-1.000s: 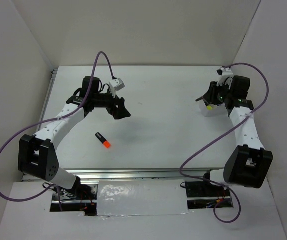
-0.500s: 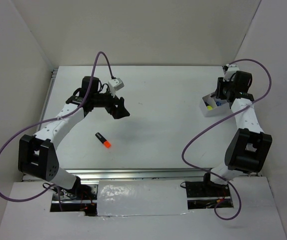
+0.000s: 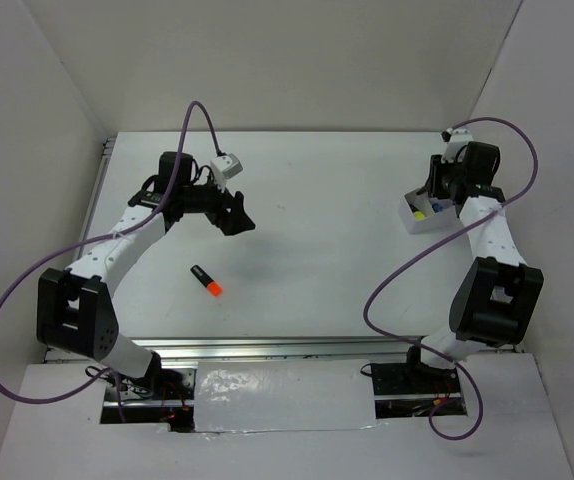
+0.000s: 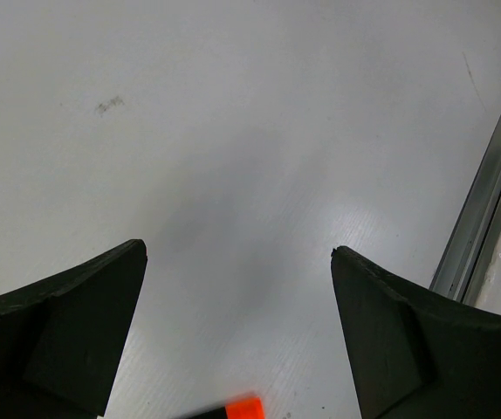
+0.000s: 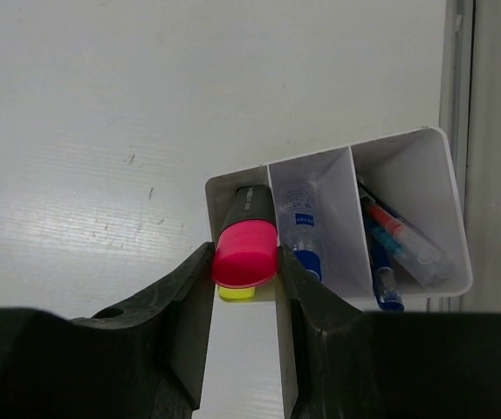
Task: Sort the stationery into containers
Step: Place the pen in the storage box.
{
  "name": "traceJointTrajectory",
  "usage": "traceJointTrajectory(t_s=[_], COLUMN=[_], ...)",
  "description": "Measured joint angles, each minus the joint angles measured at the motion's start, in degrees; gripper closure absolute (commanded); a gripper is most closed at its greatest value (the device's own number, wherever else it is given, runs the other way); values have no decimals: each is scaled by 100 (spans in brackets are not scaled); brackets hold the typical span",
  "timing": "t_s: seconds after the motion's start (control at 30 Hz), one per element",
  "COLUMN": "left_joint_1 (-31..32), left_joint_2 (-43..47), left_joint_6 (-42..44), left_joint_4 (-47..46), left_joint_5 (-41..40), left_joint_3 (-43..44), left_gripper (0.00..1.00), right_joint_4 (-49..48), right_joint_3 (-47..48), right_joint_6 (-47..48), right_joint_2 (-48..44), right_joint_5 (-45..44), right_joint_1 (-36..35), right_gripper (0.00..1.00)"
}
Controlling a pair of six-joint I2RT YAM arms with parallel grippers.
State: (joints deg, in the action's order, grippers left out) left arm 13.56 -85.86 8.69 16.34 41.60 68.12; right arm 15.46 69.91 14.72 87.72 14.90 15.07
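Pink is what catches the eye on the right: the right tool (image 5: 244, 259) is closed narrow on the cap end of the pink highlighter (image 5: 245, 249), with the black barrel pointing down into the end compartment of the white box (image 5: 408, 175). A yellow end (image 5: 236, 293) shows just below the pink cap, so I take it another highlighter already lies in that compartment. The middle compartment holds the clear blue-capped marker (image 5: 298, 225), and the far one holds the thin pens (image 5: 390, 240).

Across the tabletop (image 3: 337, 230), the left tool (image 4: 237, 251) is spread wide with nothing between its fingers. The orange highlighter (image 3: 205, 280) lies flat, apart from it and well apart from the box. Only its orange tip and part of its black barrel show at the bottom edge of the left wrist view.

The risk on the right looks like the release. The compartment is narrow and already occupied, so the barrel could ride up on the yellow one or catch the wall and tip out. The box looks light and sits close to the rail, so a nudge from a finger could slide it. On the left, a round barrel touched by one finger first may roll away.
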Motion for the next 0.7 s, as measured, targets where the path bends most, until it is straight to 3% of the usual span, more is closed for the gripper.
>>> traceJointTrajectory(t_s=[0.3, 0.47, 0.57, 0.6, 0.7], left_joint_1=[-4, -74, -173, -205, -289], left_joint_2=[-31, -39, -85, -114, -205], left_joint_6=[2, 0, -9, -9, 0], left_joint_4=[7, 20, 20, 20, 61], left_joint_5=[0, 4, 4, 4, 0], left_joint_3=[0, 0, 0, 0, 0], left_gripper=[1, 1, 1, 1, 1], right_joint_4=[20, 70, 83, 87, 109], right_joint_3=[-50, -214, -278, -295, -334], right_joint_6=[50, 90, 120, 125, 122], right_joint_2=[-17, -17, -15, -15, -15], right_joint_5=[-20, -122, -164, -173, -179], right_joint_1=[-136, -160, -160, -160, -170], right_gripper=[100, 93, 80, 70, 53])
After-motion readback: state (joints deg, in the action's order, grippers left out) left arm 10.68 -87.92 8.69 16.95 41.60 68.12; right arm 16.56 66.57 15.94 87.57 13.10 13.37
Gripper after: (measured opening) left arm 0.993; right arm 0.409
